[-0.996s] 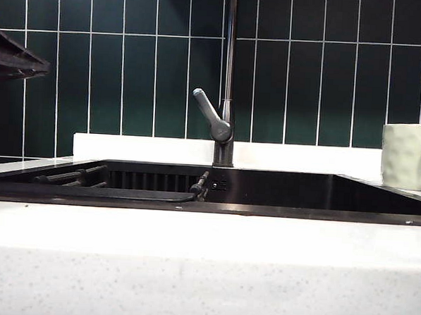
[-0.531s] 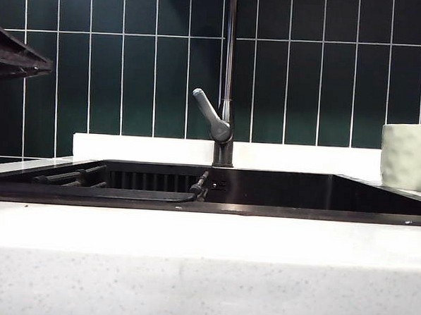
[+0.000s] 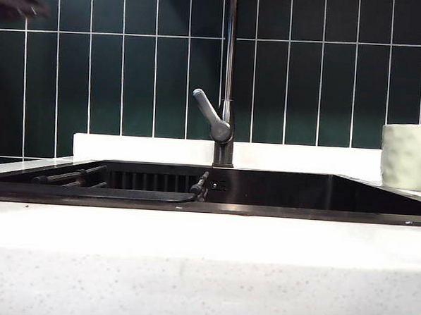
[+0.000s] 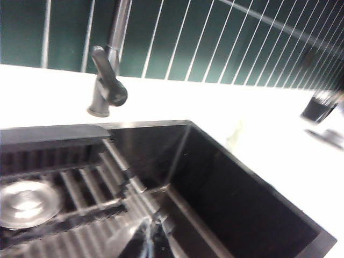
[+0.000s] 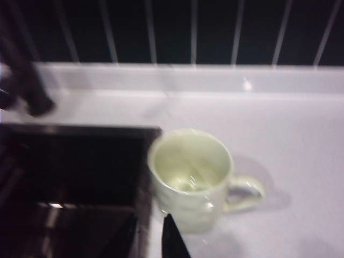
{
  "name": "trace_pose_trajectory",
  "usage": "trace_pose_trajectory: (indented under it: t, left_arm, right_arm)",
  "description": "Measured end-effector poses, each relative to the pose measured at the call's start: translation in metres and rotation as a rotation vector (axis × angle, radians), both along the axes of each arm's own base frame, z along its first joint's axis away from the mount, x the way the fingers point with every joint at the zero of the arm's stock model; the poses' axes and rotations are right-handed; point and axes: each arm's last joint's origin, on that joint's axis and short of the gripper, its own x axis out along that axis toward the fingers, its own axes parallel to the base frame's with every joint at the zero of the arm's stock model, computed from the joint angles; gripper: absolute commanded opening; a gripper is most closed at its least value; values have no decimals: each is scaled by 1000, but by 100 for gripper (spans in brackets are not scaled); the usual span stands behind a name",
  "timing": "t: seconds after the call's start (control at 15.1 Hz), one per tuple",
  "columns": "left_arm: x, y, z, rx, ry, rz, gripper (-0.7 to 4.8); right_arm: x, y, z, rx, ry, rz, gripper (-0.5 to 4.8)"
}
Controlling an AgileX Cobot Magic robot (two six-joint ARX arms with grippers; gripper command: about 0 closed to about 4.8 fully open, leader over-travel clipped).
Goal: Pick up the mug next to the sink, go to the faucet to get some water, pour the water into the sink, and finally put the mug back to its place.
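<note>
Beside sink point(image 5: 75, 177), mug point(image 5: 191, 180) near jaws

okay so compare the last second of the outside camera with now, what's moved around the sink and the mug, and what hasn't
The dark arm part at the exterior view's upper left has risen; only a blurred tip shows there now. The dark bit that touched the mug's right edge a second ago is gone from that view. The right gripper is above the mug, clear of it. The mug, faucet and sink have not moved.
</note>
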Motion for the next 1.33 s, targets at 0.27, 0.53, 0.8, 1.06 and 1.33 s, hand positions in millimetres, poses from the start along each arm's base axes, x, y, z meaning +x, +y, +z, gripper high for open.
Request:
trace_pose_trajectory:
  t: [0.27, 0.53, 0.8, 1.06, 1.33]
  left_arm:
    - [-41, 12, 21, 61, -117, 91, -6]
    - [-65, 22, 13, 102, -124, 265, -5]
    - [-58, 24, -3, 192, -54, 359, -5]
    - [-43, 23, -35, 214, -20, 458, -4]
    - [-33, 21, -63, 214, -19, 456, -6]
  right_arm:
    - [-60, 4, 16, -36, -126, 76, 71]
    - [-107, -4, 19, -24, -270, 57, 7]
    - [-98, -3, -19, -36, -227, 20, -1]
    - [-70, 1, -69, -27, -262, 18, -1]
    - [-64, 2, -92, 15, -204, 15, -1]
